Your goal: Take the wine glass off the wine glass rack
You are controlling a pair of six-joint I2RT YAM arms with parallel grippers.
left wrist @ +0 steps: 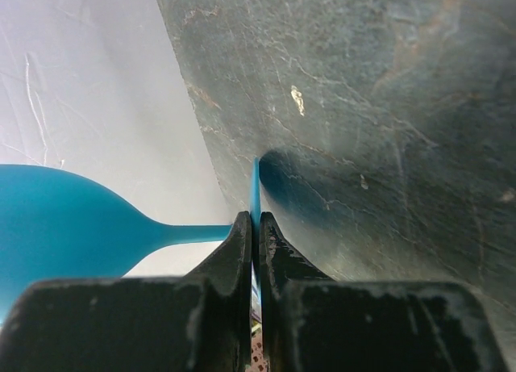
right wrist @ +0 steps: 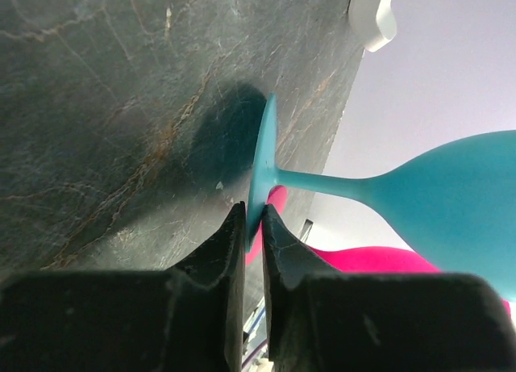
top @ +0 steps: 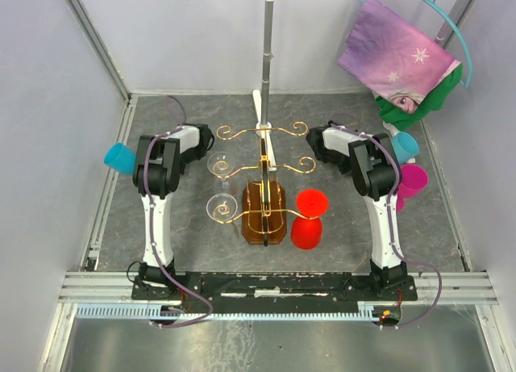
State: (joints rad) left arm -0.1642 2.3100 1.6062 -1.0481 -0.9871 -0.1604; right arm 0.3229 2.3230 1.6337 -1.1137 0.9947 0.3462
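Note:
The gold wire wine glass rack point(top: 264, 158) stands on its amber base point(top: 264, 219) mid-table. Two clear wine glasses point(top: 218, 164) point(top: 222, 206) hang on its left arms. A red wine glass point(top: 308, 220) is at its front right arm, foot up. My left gripper point(left wrist: 255, 219) is shut on the thin foot of a teal wine glass point(left wrist: 48, 227), held at the left of the table point(top: 121, 156). My right gripper point(right wrist: 252, 211) is shut on the foot of another teal wine glass point(right wrist: 451, 178), off to the rack's right point(top: 405, 146).
A magenta glass point(top: 412, 181) sits just beside the right arm, also showing behind the teal foot point(right wrist: 363, 259). A grey upright pole point(top: 267, 49) stands behind the rack. Purple and green cloth point(top: 399, 61) hangs at the back right. White walls close in both sides.

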